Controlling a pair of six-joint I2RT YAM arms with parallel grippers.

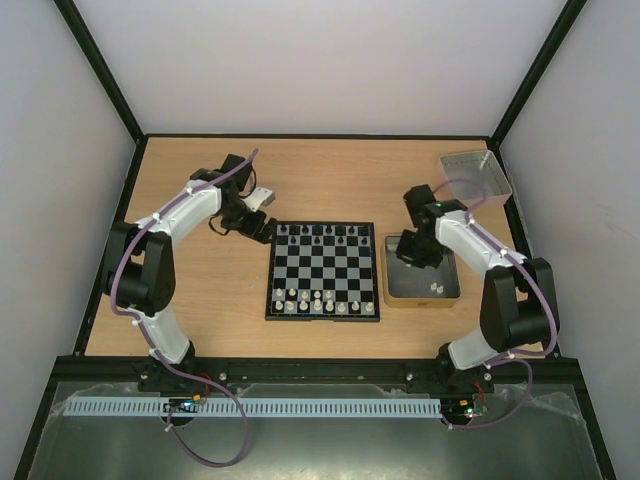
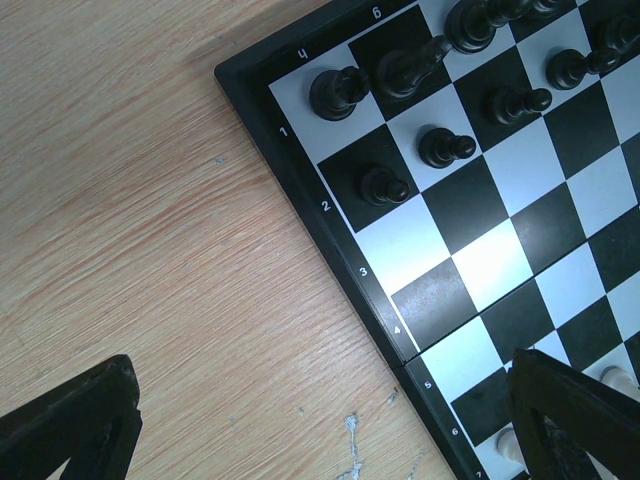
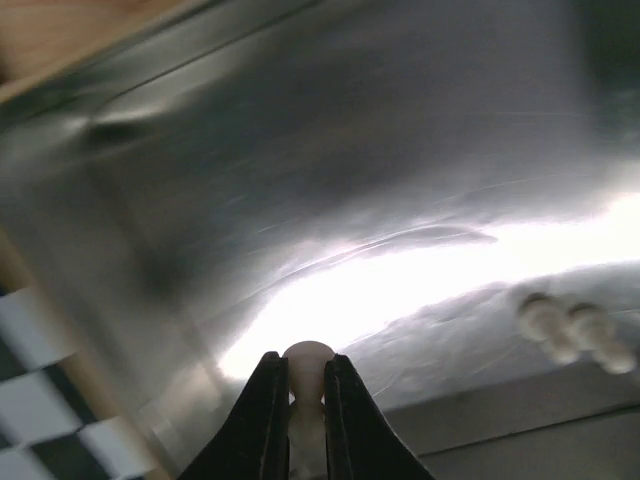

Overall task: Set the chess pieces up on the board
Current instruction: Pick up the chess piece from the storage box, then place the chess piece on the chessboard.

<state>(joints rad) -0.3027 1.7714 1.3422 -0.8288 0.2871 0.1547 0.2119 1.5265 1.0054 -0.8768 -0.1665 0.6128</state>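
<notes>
The board [image 1: 322, 270] lies mid-table, with black chess pieces [image 1: 320, 233] along its far rows and white chess pieces [image 1: 318, 300] along its near rows. My right gripper [image 1: 412, 258] reaches down into the tan-rimmed tray [image 1: 422, 299]. In the right wrist view the gripper [image 3: 303, 362] is shut on a white piece [image 3: 306, 351], whose round head shows between the fingertips. Two more white pieces [image 3: 570, 330] lie loose on the tray floor. My left gripper [image 1: 262, 228] hovers open over the wood by the board's far left corner [image 2: 300, 190], holding nothing, and black pieces [image 2: 445, 147] stand close by.
A clear grey bin [image 1: 475, 177] stands at the far right behind the tray. The tray sits right against the board's right side, and a strip of checkered squares [image 3: 40, 410] shows past its wall. White enclosure walls close in the table.
</notes>
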